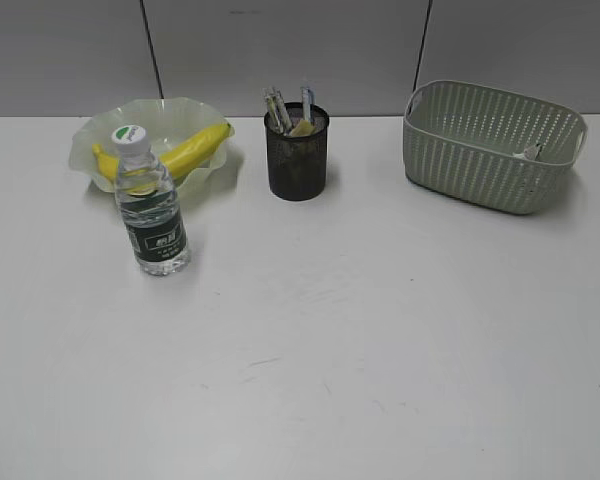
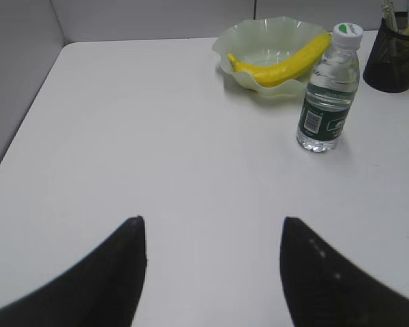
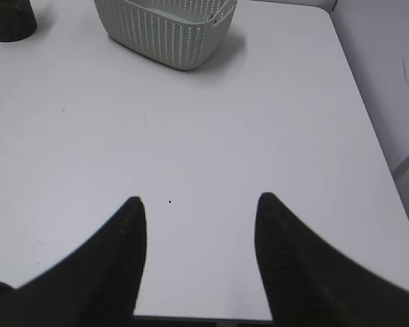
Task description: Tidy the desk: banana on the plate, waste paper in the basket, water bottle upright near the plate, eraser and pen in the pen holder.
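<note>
The banana (image 1: 195,148) lies in the plate (image 1: 90,140) at ten o'clock on the tabletop (image 1: 380,330). The water bottle (image 1: 150,205) stands up just beside it. The left claw (image 2: 211,235) and right claw (image 3: 199,211) are open, holding nothing.

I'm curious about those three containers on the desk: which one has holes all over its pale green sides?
The basket at the right: rectangular, perforated walls. The plate is also pale green but solid and wavy-rimmed; the pen holder is black mesh.

The banana (image 1: 193,150) lies on the plate (image 1: 100,135); the water bottle (image 1: 150,205) stands before it, the pen holder (image 1: 297,155) to the right, the basket (image 1: 492,145) farthest right.
</note>
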`<act>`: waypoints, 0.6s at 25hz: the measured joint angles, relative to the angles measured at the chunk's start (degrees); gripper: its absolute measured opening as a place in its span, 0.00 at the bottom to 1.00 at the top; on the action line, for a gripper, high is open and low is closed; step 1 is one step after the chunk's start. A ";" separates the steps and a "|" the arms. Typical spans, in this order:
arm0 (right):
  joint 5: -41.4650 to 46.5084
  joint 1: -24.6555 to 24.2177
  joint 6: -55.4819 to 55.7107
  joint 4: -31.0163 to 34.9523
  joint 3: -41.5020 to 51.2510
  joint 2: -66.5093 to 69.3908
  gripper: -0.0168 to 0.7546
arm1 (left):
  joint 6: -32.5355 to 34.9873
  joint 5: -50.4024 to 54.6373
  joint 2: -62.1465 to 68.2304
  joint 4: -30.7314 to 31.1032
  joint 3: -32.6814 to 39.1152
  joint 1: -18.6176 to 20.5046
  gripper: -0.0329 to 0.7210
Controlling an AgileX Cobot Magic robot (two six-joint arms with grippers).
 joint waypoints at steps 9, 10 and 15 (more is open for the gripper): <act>0.00 0.00 0.00 0.06 0.00 0.00 0.56 | 0.00 0.00 0.00 0.00 0.00 0.00 0.66; 0.00 0.00 0.00 0.06 0.00 0.00 0.56 | 0.00 0.00 0.00 0.00 0.00 0.00 0.66; 0.00 0.00 0.00 0.11 0.00 0.00 0.56 | 0.00 0.00 0.00 0.00 0.00 0.00 0.66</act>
